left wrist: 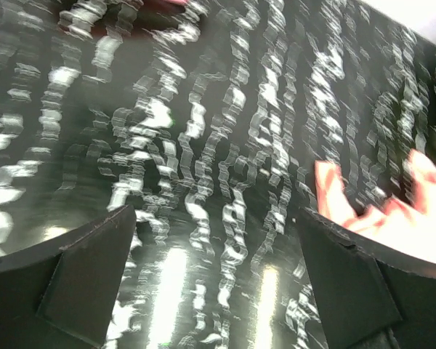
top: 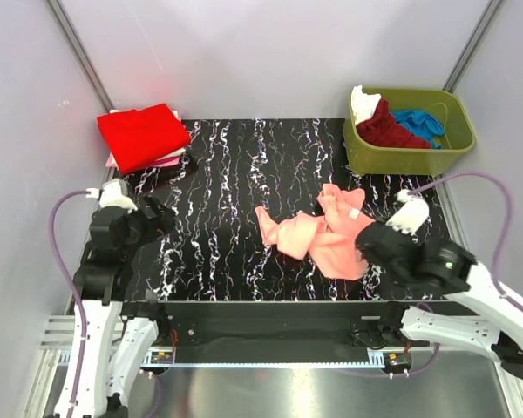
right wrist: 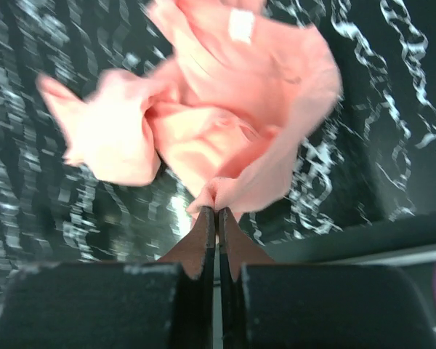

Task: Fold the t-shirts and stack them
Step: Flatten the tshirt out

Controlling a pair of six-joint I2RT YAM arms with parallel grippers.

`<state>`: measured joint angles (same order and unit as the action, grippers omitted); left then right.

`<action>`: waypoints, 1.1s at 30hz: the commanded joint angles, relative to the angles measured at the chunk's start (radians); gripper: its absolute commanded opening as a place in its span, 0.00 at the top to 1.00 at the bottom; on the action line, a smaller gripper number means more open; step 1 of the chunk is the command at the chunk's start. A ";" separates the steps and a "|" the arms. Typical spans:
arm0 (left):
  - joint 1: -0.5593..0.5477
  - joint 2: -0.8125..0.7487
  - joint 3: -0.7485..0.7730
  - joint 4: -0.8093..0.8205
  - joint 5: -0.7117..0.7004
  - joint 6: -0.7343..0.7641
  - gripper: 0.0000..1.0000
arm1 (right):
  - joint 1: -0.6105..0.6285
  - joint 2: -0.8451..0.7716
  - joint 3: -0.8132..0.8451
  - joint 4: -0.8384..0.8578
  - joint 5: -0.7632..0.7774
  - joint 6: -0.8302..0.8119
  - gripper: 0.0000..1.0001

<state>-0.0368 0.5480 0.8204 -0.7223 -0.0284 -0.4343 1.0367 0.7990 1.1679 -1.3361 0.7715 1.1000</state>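
Observation:
A salmon-pink t-shirt (top: 318, 231) lies crumpled on the black marbled table (top: 227, 174), right of the middle. My right gripper (top: 363, 250) is at the shirt's near right edge. In the right wrist view the gripper (right wrist: 218, 212) is shut on a pinched fold of the salmon-pink t-shirt (right wrist: 225, 109), which bunches up beyond the tips. My left gripper (top: 161, 218) hovers over the table's left side, well apart from the shirt. Its jaws stand open (left wrist: 218, 269) with only tabletop between them, and the shirt (left wrist: 392, 218) shows at the far right of that view.
A folded bright red t-shirt (top: 142, 135) tops a small stack at the back left, with a pale pink one (top: 170, 160) under it. An olive-green tub (top: 458, 135) at the back right holds dark red (top: 392, 129), blue (top: 423, 122) and white (top: 363, 103) shirts.

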 commanded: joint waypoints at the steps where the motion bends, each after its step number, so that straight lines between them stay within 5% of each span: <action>1: -0.063 0.059 -0.038 0.139 0.150 -0.053 0.01 | 0.003 -0.037 -0.062 -0.020 -0.030 0.031 1.00; 4: -0.217 0.130 -0.066 0.199 0.102 -0.090 0.01 | 0.003 -0.055 -0.140 0.044 -0.095 0.031 1.00; 9: -0.631 0.331 0.008 0.227 -0.166 -0.135 0.01 | 0.003 -0.077 -0.310 0.238 -0.242 0.030 1.00; 14: -0.832 0.585 0.042 0.366 -0.147 -0.210 0.01 | 0.003 -0.037 -0.356 0.308 -0.282 0.026 1.00; 20: -0.986 0.864 0.204 0.429 -0.194 -0.202 0.01 | 0.005 -0.044 -0.356 0.298 -0.259 0.014 1.00; 33: -1.060 1.348 0.715 0.255 -0.295 -0.084 0.01 | 0.005 -0.119 -0.372 0.250 -0.248 0.032 1.00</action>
<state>-1.0863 1.8400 1.4475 -0.4175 -0.2455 -0.5552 1.0389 0.6903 0.7998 -1.0756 0.5041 1.1076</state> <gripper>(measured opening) 0.987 0.014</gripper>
